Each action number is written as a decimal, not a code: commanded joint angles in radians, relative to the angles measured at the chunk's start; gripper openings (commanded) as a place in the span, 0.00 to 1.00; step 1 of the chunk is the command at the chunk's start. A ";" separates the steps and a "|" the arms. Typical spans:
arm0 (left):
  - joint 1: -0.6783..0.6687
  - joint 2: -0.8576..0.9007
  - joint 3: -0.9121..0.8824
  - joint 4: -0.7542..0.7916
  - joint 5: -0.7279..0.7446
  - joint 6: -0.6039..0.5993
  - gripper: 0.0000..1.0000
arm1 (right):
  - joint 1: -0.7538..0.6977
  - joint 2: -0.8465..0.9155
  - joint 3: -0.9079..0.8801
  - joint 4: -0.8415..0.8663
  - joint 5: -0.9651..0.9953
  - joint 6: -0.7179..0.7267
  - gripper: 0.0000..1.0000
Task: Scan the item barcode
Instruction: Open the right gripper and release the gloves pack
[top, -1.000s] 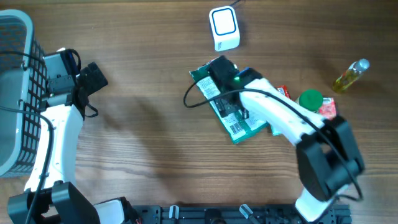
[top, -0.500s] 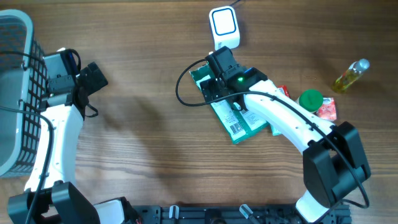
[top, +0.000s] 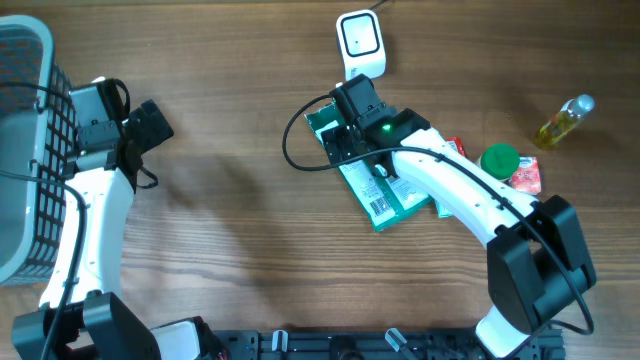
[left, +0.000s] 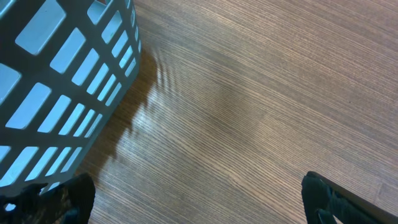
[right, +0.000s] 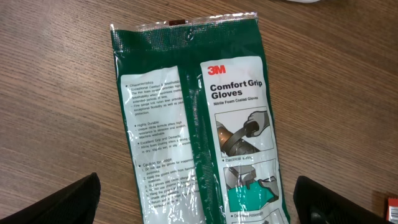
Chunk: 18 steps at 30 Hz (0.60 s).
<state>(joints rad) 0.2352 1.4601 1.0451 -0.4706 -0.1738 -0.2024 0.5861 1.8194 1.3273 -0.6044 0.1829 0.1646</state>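
The item is a green 3M glove packet lying flat at the table's middle; in the right wrist view the packet fills the centre, printed side up. A white label with bars shows near its front end. The white scanner stands behind it. My right gripper hovers over the packet's far end, open, with the fingertips on either side of the packet and apart from it. My left gripper is open over bare wood at the left.
A grey mesh basket stands at the left edge, close beside the left fingers. A green-lidded tub, a red packet and a small oil bottle lie to the right of the glove packet.
The right arm stretched out, carrying its open gripper toward the packet's far end, and then held still. The left arm has not moved.
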 joint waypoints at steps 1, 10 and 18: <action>0.005 -0.013 0.011 0.002 0.002 0.012 1.00 | 0.002 -0.005 -0.004 0.002 -0.013 0.019 1.00; 0.005 -0.013 0.011 0.002 0.002 0.012 1.00 | 0.002 -0.005 -0.004 0.002 -0.013 0.019 1.00; 0.005 -0.013 0.011 0.002 0.002 0.012 1.00 | 0.002 -0.005 -0.004 0.002 0.009 0.018 1.00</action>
<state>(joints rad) 0.2352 1.4601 1.0451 -0.4706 -0.1738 -0.2024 0.5861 1.8194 1.3273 -0.6044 0.1829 0.1646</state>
